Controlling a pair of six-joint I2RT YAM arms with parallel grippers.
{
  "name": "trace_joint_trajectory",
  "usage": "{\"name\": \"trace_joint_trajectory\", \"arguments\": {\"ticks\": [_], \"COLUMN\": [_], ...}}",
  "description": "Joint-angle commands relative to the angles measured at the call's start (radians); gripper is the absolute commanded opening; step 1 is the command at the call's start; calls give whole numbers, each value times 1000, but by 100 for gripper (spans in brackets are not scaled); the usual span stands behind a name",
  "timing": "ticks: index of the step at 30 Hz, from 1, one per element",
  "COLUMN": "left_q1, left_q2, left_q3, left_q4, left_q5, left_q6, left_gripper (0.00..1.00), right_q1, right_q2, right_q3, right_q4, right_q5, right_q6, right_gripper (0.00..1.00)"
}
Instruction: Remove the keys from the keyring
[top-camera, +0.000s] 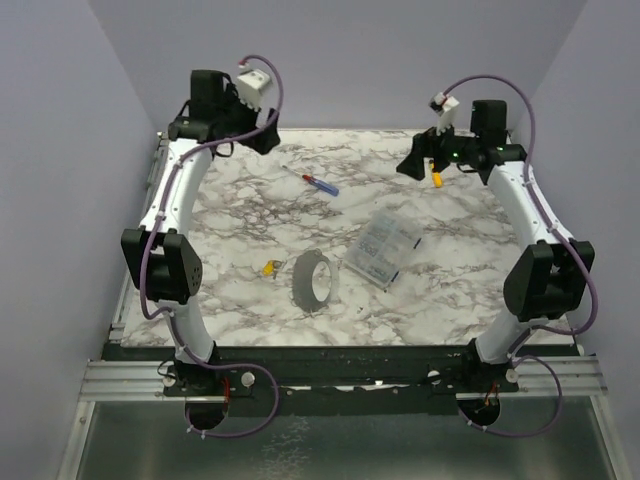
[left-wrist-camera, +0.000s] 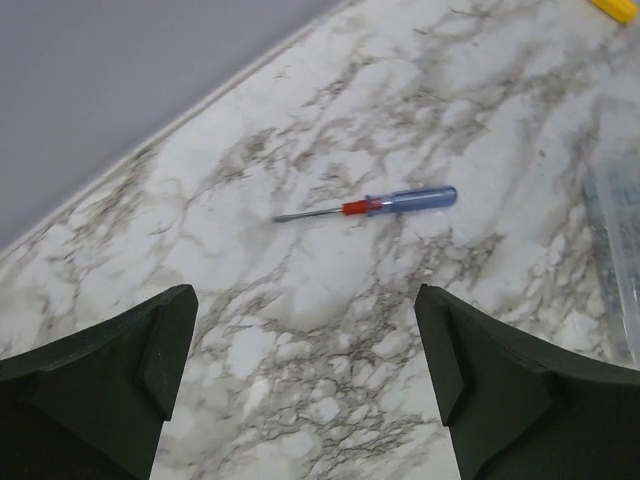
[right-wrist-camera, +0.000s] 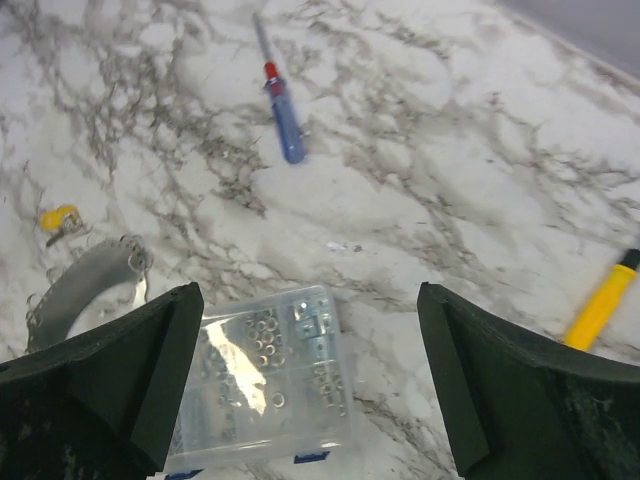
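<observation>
Top external view has both my arms held high at the far corners of the surface (top-camera: 450, 290), well apart from the work. My left fingers (left-wrist-camera: 110, 370) are spread wide with nothing between them, hanging over the blue-and-red screwdriver (left-wrist-camera: 370, 205). My right fingers (right-wrist-camera: 500, 390) are just as wide and empty, looking down on the clear box (right-wrist-camera: 265, 385), with a yellow tool (right-wrist-camera: 600, 305) at the far right. The keyring (top-camera: 312, 280) stands on its edge near the middle, and a yellow key (top-camera: 270, 267) lies just left of it. Whether a thin link joins them I cannot tell. I judge the wide spread suits so broad a hoop: one side can pinch the band while the other works the key.
</observation>
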Motion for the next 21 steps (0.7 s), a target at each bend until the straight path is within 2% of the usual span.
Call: {"name": "trace_joint_trajectory", "arguments": {"ticks": [1, 4, 8, 12, 16, 21], "left_q1": [137, 223, 264, 268, 267, 267], "left_q2": [79, 125, 153, 89, 0, -69], "left_q3": [104, 152, 141, -40, -260, -427], "left_q4": [-100, -155, -231, -195, -110, -58], "left_q5": [-99, -160, -296, -389, -419, -451], "left_q6": [-203, -283, -283, -254, -255, -280], "left_gripper": [99, 99, 99, 99, 99, 99], "right_q1": [-127, -221, -326, -390, -398, -398], "right_q2": [-53, -65, -61, -58, -64, -77], "right_q3": [10, -16, -80, -178, -259, -345], "right_q4": [112, 106, 71, 59, 48, 54], "right_q5": [-40, -41, -10, 35, 64, 63], "right_q6": [121, 135, 114, 75, 29, 17], "right_gripper": [100, 100, 100, 100, 100, 100]}}
